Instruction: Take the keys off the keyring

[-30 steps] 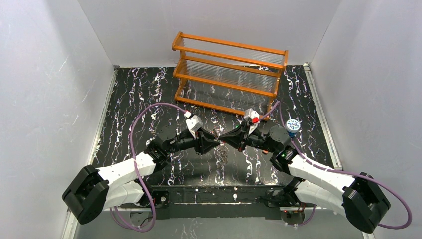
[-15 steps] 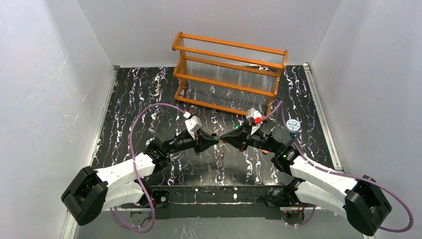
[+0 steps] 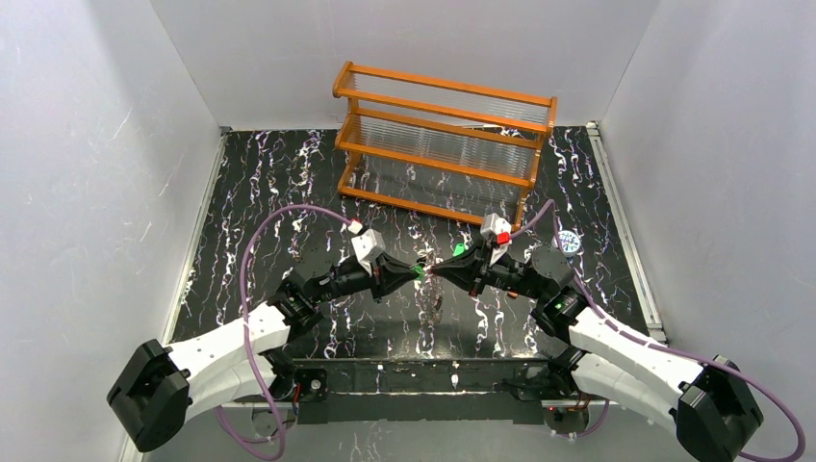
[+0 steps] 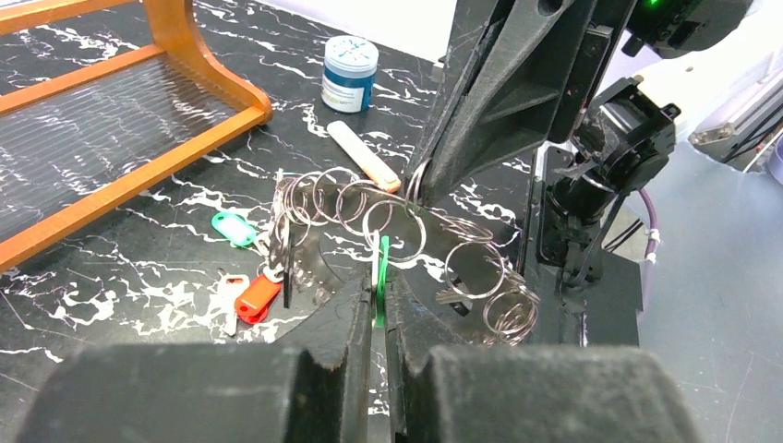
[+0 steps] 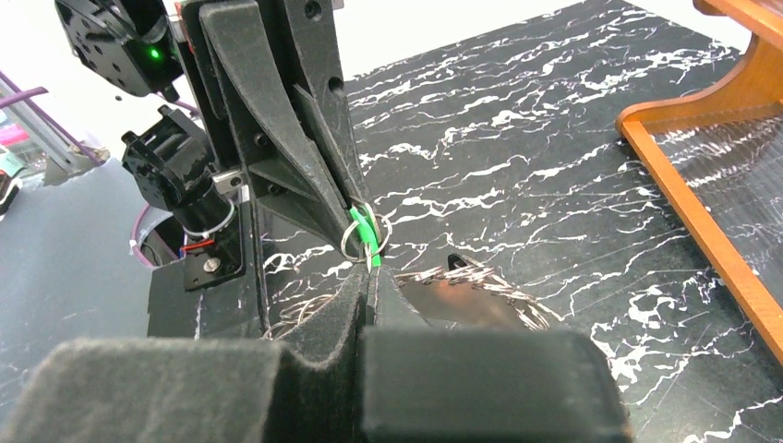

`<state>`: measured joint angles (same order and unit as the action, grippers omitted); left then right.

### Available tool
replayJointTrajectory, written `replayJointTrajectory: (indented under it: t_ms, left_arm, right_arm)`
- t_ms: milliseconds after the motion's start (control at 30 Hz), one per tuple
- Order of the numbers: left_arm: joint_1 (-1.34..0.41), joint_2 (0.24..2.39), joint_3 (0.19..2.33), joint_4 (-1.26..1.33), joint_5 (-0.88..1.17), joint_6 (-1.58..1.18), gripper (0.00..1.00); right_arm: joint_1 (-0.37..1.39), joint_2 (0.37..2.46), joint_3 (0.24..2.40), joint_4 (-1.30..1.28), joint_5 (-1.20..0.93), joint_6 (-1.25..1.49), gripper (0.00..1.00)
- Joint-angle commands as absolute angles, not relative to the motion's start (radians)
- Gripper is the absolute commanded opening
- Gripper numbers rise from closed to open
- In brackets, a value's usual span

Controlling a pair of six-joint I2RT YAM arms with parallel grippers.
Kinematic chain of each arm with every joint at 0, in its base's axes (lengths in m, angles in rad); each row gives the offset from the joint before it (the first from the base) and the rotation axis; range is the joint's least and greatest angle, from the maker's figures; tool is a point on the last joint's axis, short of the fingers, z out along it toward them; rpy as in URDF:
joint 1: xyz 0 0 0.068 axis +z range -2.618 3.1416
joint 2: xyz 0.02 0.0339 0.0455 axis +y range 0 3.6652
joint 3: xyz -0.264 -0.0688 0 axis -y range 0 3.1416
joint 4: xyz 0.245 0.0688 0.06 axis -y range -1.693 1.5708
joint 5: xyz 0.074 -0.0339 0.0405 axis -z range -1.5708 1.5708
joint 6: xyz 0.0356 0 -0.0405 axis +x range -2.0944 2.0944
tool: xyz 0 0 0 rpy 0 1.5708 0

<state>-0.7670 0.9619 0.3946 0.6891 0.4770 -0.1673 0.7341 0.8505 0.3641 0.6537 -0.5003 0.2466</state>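
1. Left fingers are pinched almost together on the green-headed key, which stands edge-on in the narrow slot between them.
2. Right fingers are pressed together as well. In the left wrist view their tips nip one wire loop of the keyring, at the top of its arc.
3. Both pairs of tips meet nearly nose to nose above the middle of the counter, with the green head showing between them.
4. From that pinch the keyring runs off both ways as a curved string of overlapping silvery loops, hanging from the right fingers.
5. At the left end of the string, seen from the left wrist, a red-headed key and a pale key sit side by side. I cannot tell whether they hang on a loop or lie loose.
6. A second green-headed key lies flat on the counter just beyond that same end, apart from the red one.
7. Farther out, a pale tube with an orange end lies on the counter behind the loops. A small jar with a blue-white lid stands upright beyond it.
8. An orange wooden rack stands at the back of the counter, its front right corner close to the right hand.
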Motion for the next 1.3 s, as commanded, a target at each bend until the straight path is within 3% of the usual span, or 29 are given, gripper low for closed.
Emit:
replayJointTrajectory:
  t_ms: [0, 333, 700, 1267]
  left_arm:
    - [-0.759, 0.926, 0.448, 0.588, 0.405, -0.106, 0.00]
    - [-0.758, 0.957, 0.518, 0.487, 0.319, -0.070, 0.00]
    - [-0.755, 1.005, 0.683, 0.353, 0.282, -0.005, 0.00]
    - [-0.756, 1.035, 0.771, 0.304, 0.568, 0.178, 0.00]
  right_arm:
    - [0.723, 0.815, 0.398, 0.644, -0.499, 0.205, 0.01]
    - [0.720, 0.838, 0.443, 0.587, -0.610, 0.182, 0.01]
    - [0.721, 0.919, 0.580, 0.265, -0.694, -0.011, 0.01]
    - [0.726, 1.114, 0.740, 0.015, -0.773, -0.163, 0.01]
